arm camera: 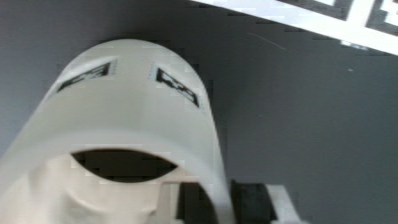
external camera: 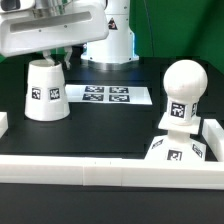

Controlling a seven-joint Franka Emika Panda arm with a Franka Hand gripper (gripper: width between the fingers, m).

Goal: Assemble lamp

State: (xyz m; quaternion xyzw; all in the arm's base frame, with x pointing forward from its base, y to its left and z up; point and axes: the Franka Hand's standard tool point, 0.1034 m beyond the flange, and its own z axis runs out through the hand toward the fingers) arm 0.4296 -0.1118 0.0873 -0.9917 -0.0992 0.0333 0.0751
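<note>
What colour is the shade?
Plain white with black-and-white square tags; the shade shows best in the exterior view.

You see the desk (external camera: 110, 125) from low at its front edge. Your wrist view sits close above the shade (external camera: 45, 92) — both views share it (arm camera: 134, 110).

Bright even light, soft wrist-view blur

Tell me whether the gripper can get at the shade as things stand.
Yes: the gripper is already closed on the shade's rim, nothing stands between them, and the wrist view shows a fingertip at the shade's open mouth.
</note>
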